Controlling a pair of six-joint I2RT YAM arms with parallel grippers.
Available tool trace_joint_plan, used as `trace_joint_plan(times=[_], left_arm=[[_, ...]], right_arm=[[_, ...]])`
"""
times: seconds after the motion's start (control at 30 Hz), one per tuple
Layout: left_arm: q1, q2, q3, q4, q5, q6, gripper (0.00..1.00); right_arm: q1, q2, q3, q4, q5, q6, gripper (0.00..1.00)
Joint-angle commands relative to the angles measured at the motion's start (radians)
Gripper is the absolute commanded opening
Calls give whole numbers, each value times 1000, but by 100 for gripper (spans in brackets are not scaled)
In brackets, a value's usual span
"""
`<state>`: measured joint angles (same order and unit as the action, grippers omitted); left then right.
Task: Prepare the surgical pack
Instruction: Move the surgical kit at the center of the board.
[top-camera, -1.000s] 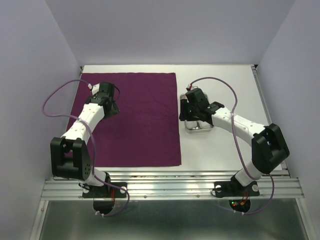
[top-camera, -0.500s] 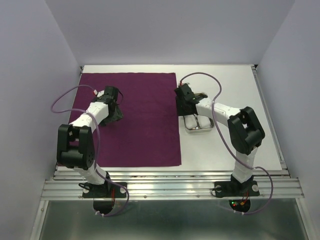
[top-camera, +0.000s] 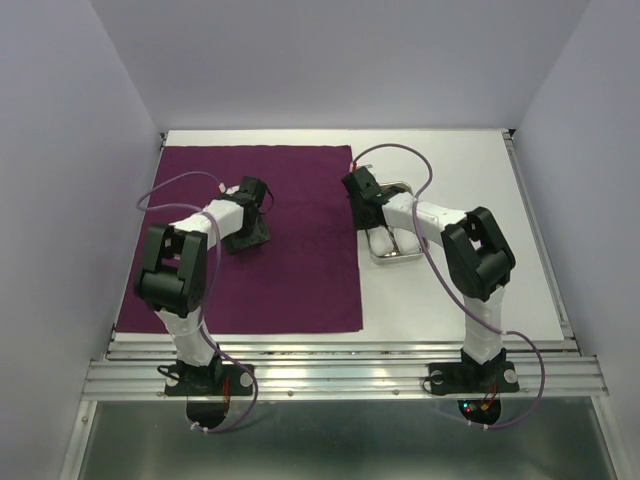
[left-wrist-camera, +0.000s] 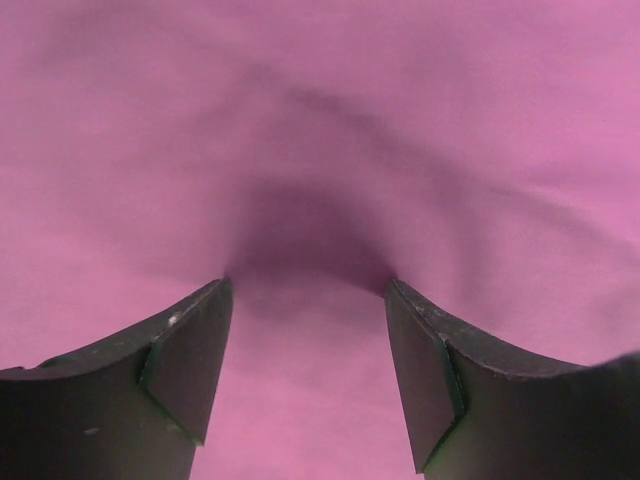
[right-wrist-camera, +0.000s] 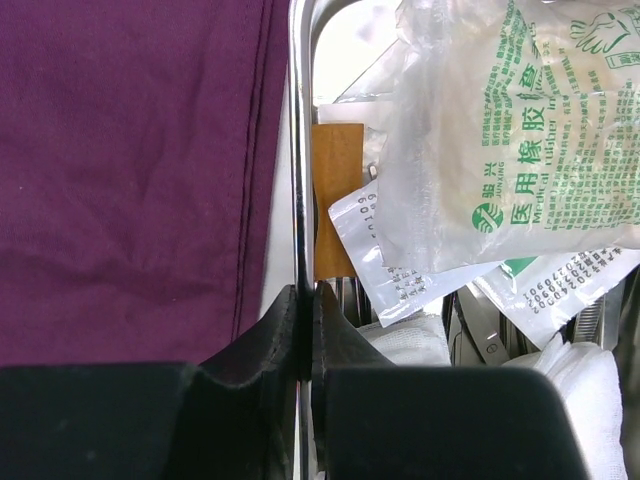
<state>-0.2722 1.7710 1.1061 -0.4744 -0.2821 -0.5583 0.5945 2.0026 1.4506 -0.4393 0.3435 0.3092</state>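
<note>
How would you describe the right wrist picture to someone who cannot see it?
The right gripper pinches the thin rim of a steel tray holding plastic packets with green print and white gauze. A purple cloth lies left of the tray.

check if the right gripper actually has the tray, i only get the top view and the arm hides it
observer: Yes. The right wrist view shows the right gripper shut on the rim of the tray, on the side next to the drape.
operator: whats in the tray
observer: A clear packet with green print, smaller packets under it, and white gauze.
operator: and the left one
observer: The left gripper is open with its tips at the drape, and no fold is pinched between them.
</note>
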Motion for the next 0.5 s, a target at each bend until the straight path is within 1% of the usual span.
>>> trace_joint_plan(times=[0.0, 0.1, 0.27, 0.37, 0.47], left_arm=[[-65, 54, 41, 26, 35, -37, 73], [-111, 103, 64, 36, 52, -48, 73], [-145, 142, 78, 49, 84, -52, 73], [-144, 111, 77, 39, 64, -49, 73], [-136, 48, 89, -12, 28, -37, 73]], right_arm=[[1, -24, 39, 25, 61, -21, 1], [1, -41, 50, 25, 72, -24, 1], [1, -71, 67, 51, 48, -47, 1], [1, -85, 92, 63, 29, -62, 1], [1, -73, 138, 53, 35, -82, 1]])
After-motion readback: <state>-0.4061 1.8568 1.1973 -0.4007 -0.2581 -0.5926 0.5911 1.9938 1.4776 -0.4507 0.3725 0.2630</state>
